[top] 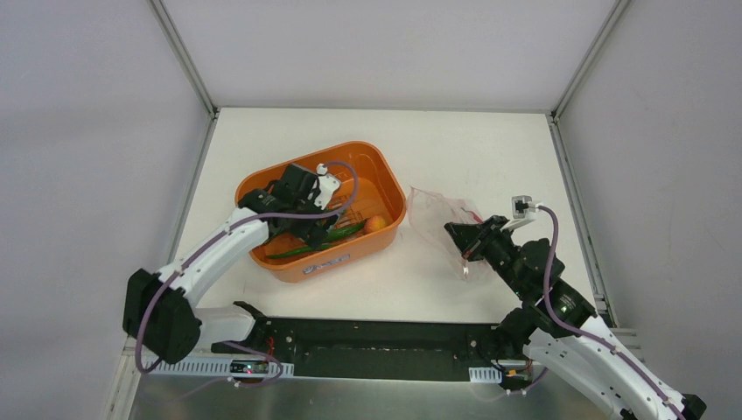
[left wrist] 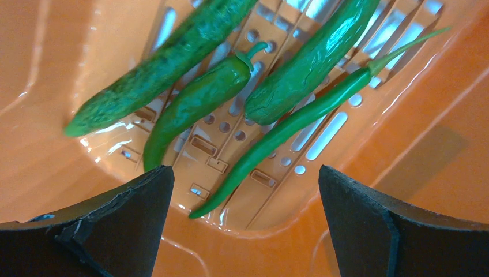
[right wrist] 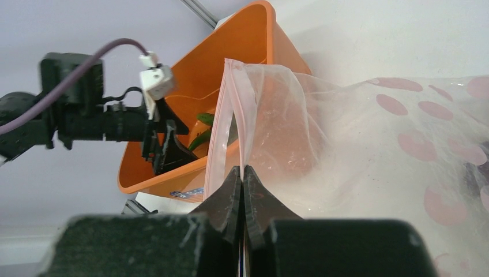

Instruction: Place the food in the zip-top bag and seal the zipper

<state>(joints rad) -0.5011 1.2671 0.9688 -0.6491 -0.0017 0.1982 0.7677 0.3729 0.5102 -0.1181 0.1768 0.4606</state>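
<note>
The left hand (left wrist: 245, 176) gapes wide over green chili peppers (left wrist: 199, 101) in the orange tub (top: 374, 159), while at its 3 o'clock the right hand (right wrist: 242, 180) pinches the zip-top bag (right wrist: 380, 156) by its zipper (right wrist: 229, 118).

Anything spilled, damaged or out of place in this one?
Nothing stands out. The green chilies lie inside the orange tub beneath the open left gripper, and the right gripper is shut on the zip-top bag at its pink zipper.

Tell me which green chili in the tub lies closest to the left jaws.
The thinnest chili, long and curved, its tip ending between the open jaws; the three fatter chilies lie farther off.
</note>
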